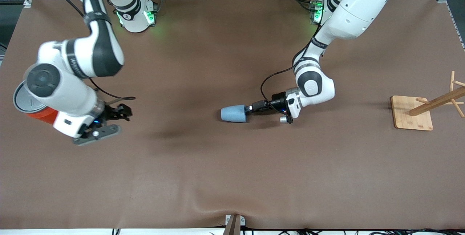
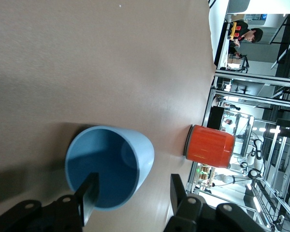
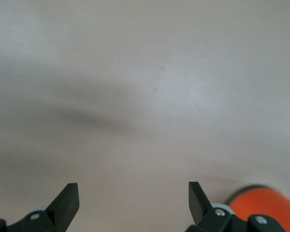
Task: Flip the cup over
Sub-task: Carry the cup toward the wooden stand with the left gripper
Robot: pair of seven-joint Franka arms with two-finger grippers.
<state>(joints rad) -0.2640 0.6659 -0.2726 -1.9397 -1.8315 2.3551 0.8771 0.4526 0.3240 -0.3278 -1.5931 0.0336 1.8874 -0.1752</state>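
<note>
The light-blue cup (image 1: 233, 113) lies on its side near the middle of the brown table (image 1: 232, 177), its mouth turned toward my left gripper (image 1: 249, 110). In the left wrist view I look into the cup (image 2: 108, 166). One finger (image 2: 88, 197) is inside the mouth and the other stands outside the wall, with a clear gap between that finger and the cup, so the left gripper (image 2: 133, 191) is open around the rim. My right gripper (image 1: 125, 113) hangs open with nothing in it over bare table toward the right arm's end, as the right wrist view confirms (image 3: 133, 186).
A large orange can (image 1: 40, 113) stands under the right arm's wrist, also seen in both wrist views (image 3: 266, 203) (image 2: 210, 146). A wooden rack on a square base (image 1: 412, 113) stands at the left arm's end of the table.
</note>
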